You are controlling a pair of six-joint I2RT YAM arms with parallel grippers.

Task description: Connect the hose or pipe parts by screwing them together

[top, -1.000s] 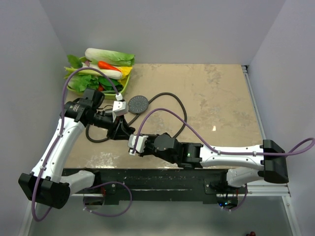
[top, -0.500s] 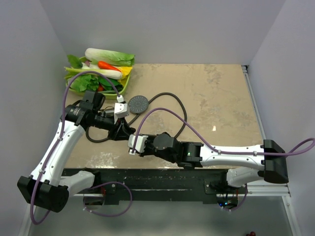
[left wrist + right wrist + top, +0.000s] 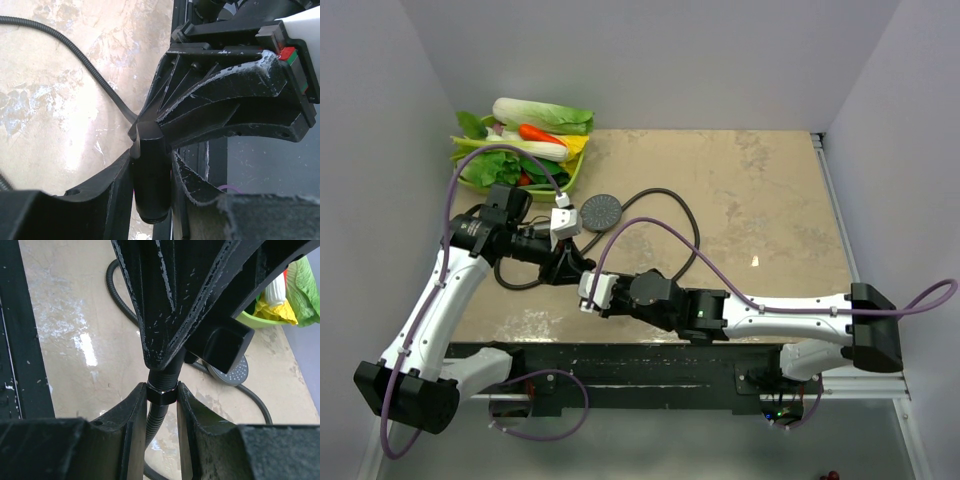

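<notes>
The dark grey hand shower head (image 3: 602, 212) shows its round, dotted face turned upward over the far-left part of the tabletop (image 3: 770, 200). A separate short black cylinder is clamped between the fingers of the left pincer (image 3: 152, 189). The long, thin, dark ribbed flexible hose (image 3: 692, 232) lies in loose loops on the tabletop beside the head. Its dark end nut (image 3: 162, 392) sits against the cylinder's end, in line with it, gripped by the right pincer (image 3: 161, 396); how far it is threaded cannot be told.

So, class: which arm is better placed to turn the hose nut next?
Right, probably: the right gripper clamps the nut, in line with the cylinder that the left gripper grips.
</notes>
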